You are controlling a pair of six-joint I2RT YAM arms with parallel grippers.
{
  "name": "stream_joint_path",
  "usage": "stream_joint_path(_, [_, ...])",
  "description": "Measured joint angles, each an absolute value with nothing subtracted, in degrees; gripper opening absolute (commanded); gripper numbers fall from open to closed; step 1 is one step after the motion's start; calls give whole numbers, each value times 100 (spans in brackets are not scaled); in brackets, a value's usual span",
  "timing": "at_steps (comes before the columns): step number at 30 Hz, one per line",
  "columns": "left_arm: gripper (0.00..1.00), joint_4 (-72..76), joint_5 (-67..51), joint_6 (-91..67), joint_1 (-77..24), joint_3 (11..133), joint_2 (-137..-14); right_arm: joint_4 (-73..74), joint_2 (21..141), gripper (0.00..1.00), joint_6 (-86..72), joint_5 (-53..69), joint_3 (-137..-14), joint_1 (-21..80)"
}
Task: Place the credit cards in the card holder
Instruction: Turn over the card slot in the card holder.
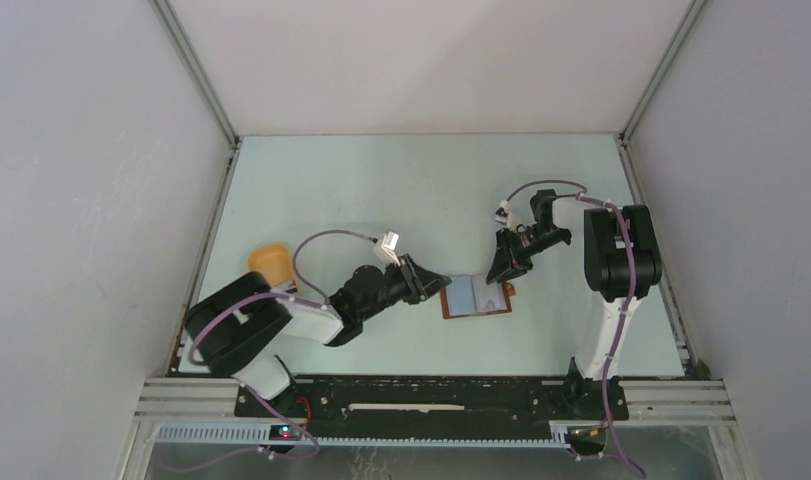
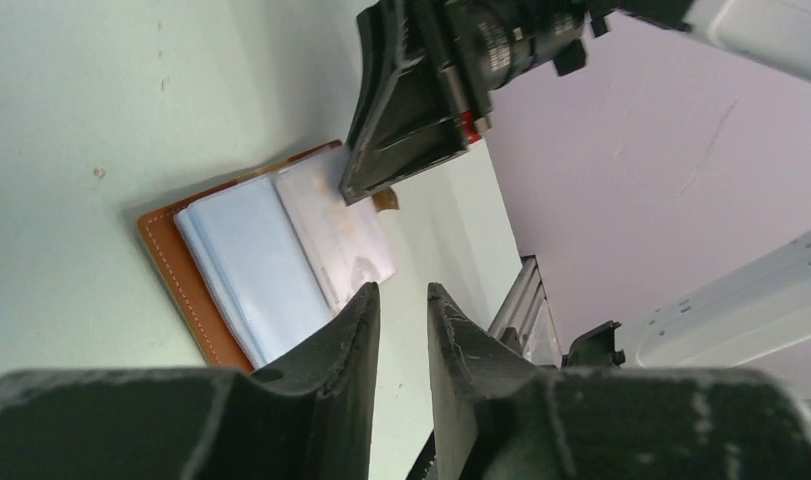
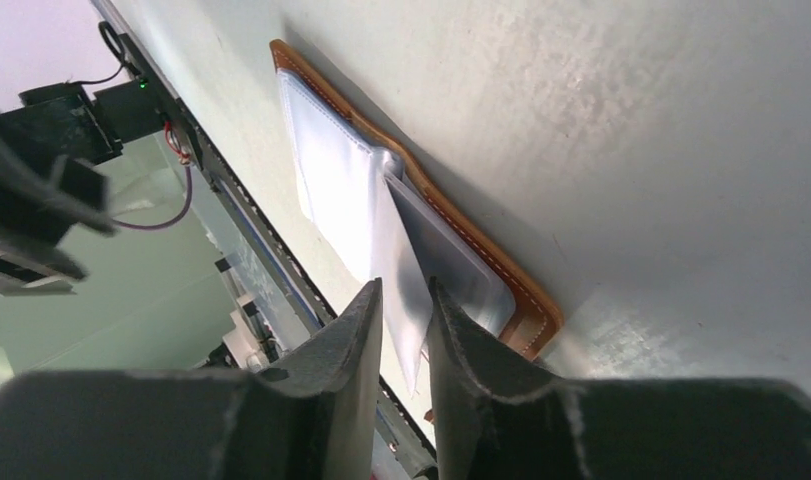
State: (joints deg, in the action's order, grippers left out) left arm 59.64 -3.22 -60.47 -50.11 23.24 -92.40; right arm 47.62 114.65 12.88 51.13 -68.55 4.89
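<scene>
The card holder [image 1: 478, 314] lies open on the table, brown rim around pale blue sleeves [image 2: 241, 265]. A grey credit card [image 3: 446, 255] lies in its right half, beside the brown edge [image 3: 526, 310]. My right gripper [image 1: 499, 275] stands over that half, and a pale sleeve leaf [image 3: 396, 260] rises between its fingers, which stay visibly apart [image 3: 406, 285]. My left gripper [image 1: 443, 283] hovers at the holder's left edge. It is open [image 2: 401, 290] with nothing between the fingers. In the left wrist view the right gripper's fingertips [image 2: 381, 180] touch the pale sheet.
An orange-yellow oval tray [image 1: 269, 260] sits at the table's left side behind the left arm. Grey walls close in the pale green table [image 1: 401, 190] on three sides. The black base rail [image 1: 431, 400] runs along the near edge.
</scene>
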Motion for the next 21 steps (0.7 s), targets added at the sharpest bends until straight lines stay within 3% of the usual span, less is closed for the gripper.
stream_joint_path(6, [36,4574,84,-5183,-5013,2285,-7588,4722,11382,17,1341,4823,-6820,489])
stream_joint_path(11, [47,3159,532,-4407,-5013,2283,-6084,4696,11181,31,1376,4464,-6816,493])
stream_joint_path(14, [61,2408,808,-3983,-5013,2281,-5234,4639,10991,38,1428,4176,-6788,495])
stream_joint_path(19, [97,1251,1439,-3542,-5011,2167,-3887,4617,10390,41,1525,3782,-6753,532])
stream_joint_path(21, [100,827,1702,-3426,-5000,2130,-3411,4600,10047,42,1610,3680,-6753,539])
